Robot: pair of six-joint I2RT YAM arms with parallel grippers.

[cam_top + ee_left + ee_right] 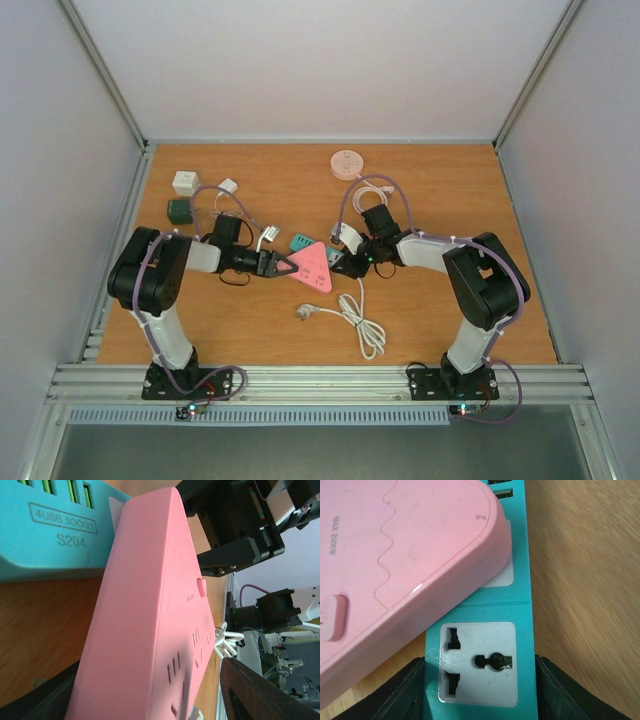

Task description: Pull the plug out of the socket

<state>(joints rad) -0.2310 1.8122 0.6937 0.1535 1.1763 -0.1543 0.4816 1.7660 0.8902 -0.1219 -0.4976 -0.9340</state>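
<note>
A pink triangular socket [312,267] lies mid-table, one corner resting over a teal power strip [520,580]. My left gripper [275,264] straddles the pink socket's left corner [145,630]; a strip of table shows between the pink body and the right finger [260,690], so the jaws stand open around it. My right gripper [348,262] is shut on the teal strip, with a dark finger [400,690] pressed to each side beside an empty outlet [477,662]. A white plug [300,312] on a white cord [365,325] lies loose on the table in front of the pink socket.
A round pale pink socket [346,163] sits at the back. At the back left are a white cube adapter [186,182], a dark green cube [180,210] and small white plugs [228,185]. The teal strip's USB end [55,525] lies behind the pink socket.
</note>
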